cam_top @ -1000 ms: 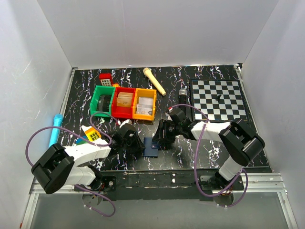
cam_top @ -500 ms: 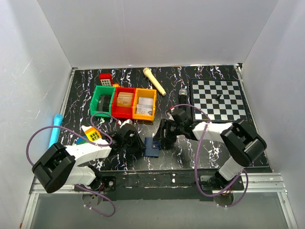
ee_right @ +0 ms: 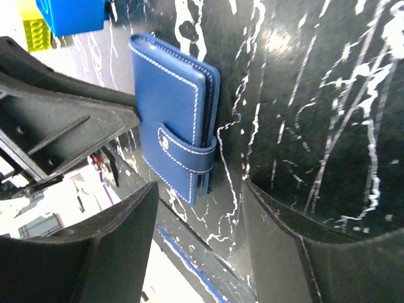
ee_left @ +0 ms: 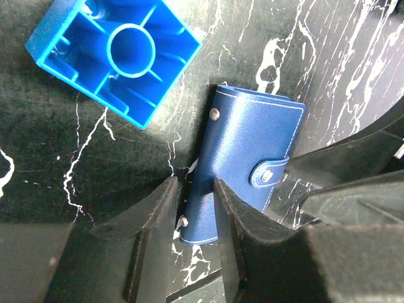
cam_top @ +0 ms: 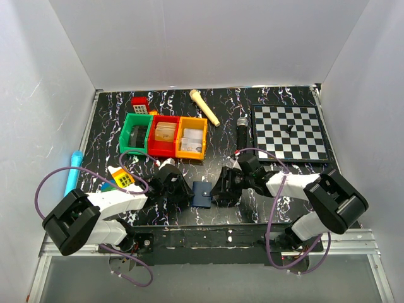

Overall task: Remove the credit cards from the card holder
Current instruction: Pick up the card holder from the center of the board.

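The card holder (ee_left: 243,158) is lying snapped shut at the middle of the table's (cam_top: 177,104) near edge. The left gripper (ee_left: 192,214) is straddling its riveted edge (ee_left: 201,177) — pinching or not, I cannot tell — probably steadying it; the right gripper (ee_right: 197,196), spread wide and holding nothing, is seemingly lining up on the snap tab (ee_right: 183,148).

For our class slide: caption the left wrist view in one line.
Left gripper straddles one edge of the snapped-shut card holder, a blue block lying beside it.

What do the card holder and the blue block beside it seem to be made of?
The card holder: probably leather or imitation leather; grained navy surface, white stitching, metal snaps. The blue block: hard smooth plastic; moulded ribs and tube inside.
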You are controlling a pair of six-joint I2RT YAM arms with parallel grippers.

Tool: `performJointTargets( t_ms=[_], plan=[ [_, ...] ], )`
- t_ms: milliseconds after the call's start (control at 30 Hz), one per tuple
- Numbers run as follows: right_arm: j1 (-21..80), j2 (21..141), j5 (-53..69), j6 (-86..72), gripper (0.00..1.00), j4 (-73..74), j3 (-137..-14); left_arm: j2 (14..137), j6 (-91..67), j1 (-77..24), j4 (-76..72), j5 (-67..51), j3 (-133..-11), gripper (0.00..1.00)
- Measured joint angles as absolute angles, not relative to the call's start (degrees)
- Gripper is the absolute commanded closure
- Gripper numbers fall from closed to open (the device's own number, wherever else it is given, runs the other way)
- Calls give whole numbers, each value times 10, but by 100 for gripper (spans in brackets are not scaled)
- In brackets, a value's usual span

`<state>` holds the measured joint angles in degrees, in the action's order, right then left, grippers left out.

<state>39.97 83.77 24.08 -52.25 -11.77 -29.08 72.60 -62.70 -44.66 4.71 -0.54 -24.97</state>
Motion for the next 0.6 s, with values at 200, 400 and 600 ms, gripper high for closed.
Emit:
performJointTargets(
  t_ms=[200,400,600],
  plan=[
    [418,849,259,-540,39,-142,-286,727,-641,-449,32,-5,-243,70],
    [420,879,277,-556,44,-172,-289,739,-647,-459,13,-12,-244,71],
    [422,900,286,-566,53,-184,-299,743,-646,-467,8,-15,-244,73]
  ],
)
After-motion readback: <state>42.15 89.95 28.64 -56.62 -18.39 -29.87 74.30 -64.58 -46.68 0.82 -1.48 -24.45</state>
